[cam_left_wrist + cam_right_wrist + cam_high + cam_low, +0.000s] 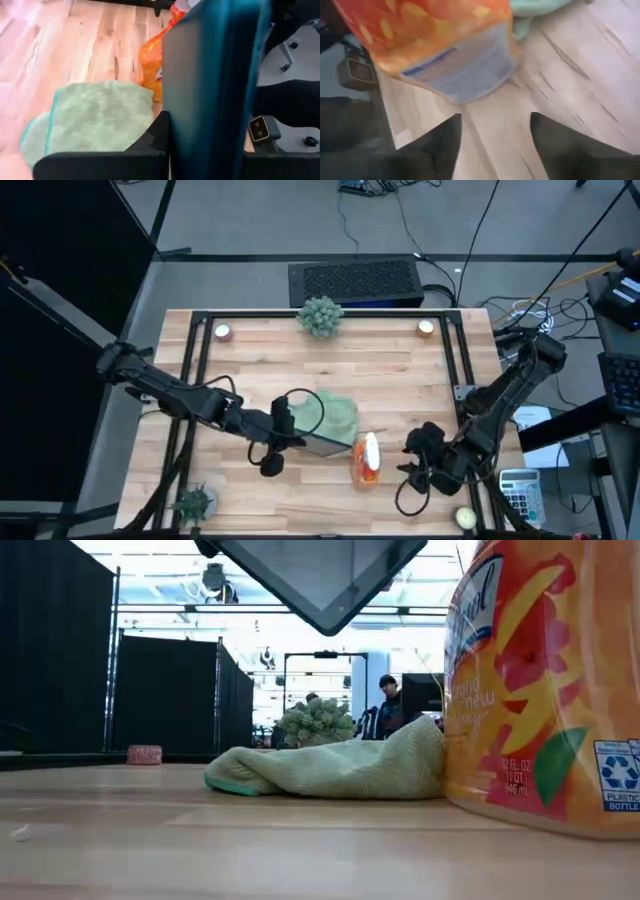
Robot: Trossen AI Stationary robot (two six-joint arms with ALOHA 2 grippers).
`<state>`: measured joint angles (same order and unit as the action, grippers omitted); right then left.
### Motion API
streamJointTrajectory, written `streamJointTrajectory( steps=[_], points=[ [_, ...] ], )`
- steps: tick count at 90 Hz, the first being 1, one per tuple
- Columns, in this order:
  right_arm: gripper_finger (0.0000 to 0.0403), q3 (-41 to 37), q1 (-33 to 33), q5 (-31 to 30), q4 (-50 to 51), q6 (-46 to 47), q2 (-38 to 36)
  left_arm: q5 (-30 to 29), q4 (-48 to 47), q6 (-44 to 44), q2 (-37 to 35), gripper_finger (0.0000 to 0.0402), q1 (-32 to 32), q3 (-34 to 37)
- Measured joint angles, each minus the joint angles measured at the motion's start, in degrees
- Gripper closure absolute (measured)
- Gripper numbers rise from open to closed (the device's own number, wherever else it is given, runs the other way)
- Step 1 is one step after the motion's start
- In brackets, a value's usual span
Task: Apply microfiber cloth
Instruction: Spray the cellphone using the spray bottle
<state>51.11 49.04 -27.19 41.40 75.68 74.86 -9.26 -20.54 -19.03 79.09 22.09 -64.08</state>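
Note:
A dark tablet (pixel 320 580) hangs tilted above the table, with my left gripper (pixel 288 428) shut on it near the table's middle. The pale green microfiber cloth (pixel 336 414) lies bunched on the wood just past the tablet, and its right side touches an orange bottle (pixel 367 460) standing upright. My right gripper (pixel 418 462) stands open to the right of the bottle, fingers (pixel 447 142) apart and pointing at the bottle's label, with nothing between them. My left gripper pinches the tablet between its two fingers at one edge (pixel 200 137); one finger (pixel 159 131) lies flat on a broad face. The fingers come from the table's left, roughly level. The tablet is lifted clear of the table and cloth, tilted.
A spiky green plant ball (pixel 320 315) sits at the far edge between two small candles (pixel 223 332) (pixel 426 328). A small plant (pixel 193 502) stands near left and a pale round object (pixel 465 518) near right. Black frame rails (pixel 190 380) run along the table's sides.

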Motion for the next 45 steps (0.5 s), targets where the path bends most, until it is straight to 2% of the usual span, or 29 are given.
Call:
streamJointTrajectory(
  steps=[24,33,45],
  points=[
    [0.0014,0.0,0.0,-0.4,0.5,0.1,0.1,0.0,-0.1,0.0,0.0,0.0394,0.0,0.0],
    [0.0016,0.0,-0.2,-0.7,0.1,-0.7,-0.2,-0.2,0.0,0.1,0.0,0.0394,-0.1,0.0],
    [0.0036,0.0,1.1,-5.0,-5.8,-1.8,-0.9,-0.7,-0.2,0.4,-0.2,0.0394,-0.9,0.0]
  ],
)
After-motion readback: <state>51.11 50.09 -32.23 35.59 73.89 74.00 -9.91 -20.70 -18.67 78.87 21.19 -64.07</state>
